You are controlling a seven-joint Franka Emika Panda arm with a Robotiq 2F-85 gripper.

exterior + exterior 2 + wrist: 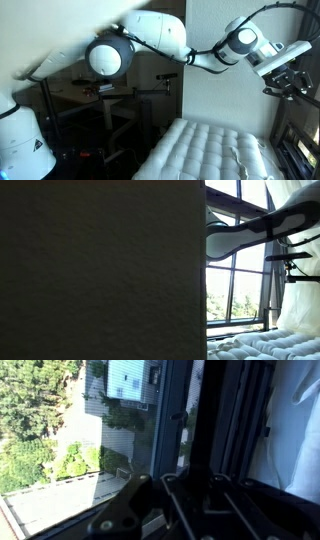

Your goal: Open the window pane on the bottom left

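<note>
My gripper [288,76] is raised at the window, beside the white curtain [296,300]. In the wrist view its dark fingers [200,488] fill the lower edge, on both sides of a dark upright frame bar [206,420]. It is too dark to tell whether they are closed on the bar. The glass of the window pane [110,450] lies left of that bar, with trees and a building outside. In an exterior view the lower panes [232,298] show below the arm. I cannot tell which one is the small pane.
A white tufted mattress [205,150] lies below the arm. A large dark panel [100,270] hides most of an exterior view. A desk with clutter [100,95] stands behind the arm. The white curtain also hangs at the right in the wrist view [295,430].
</note>
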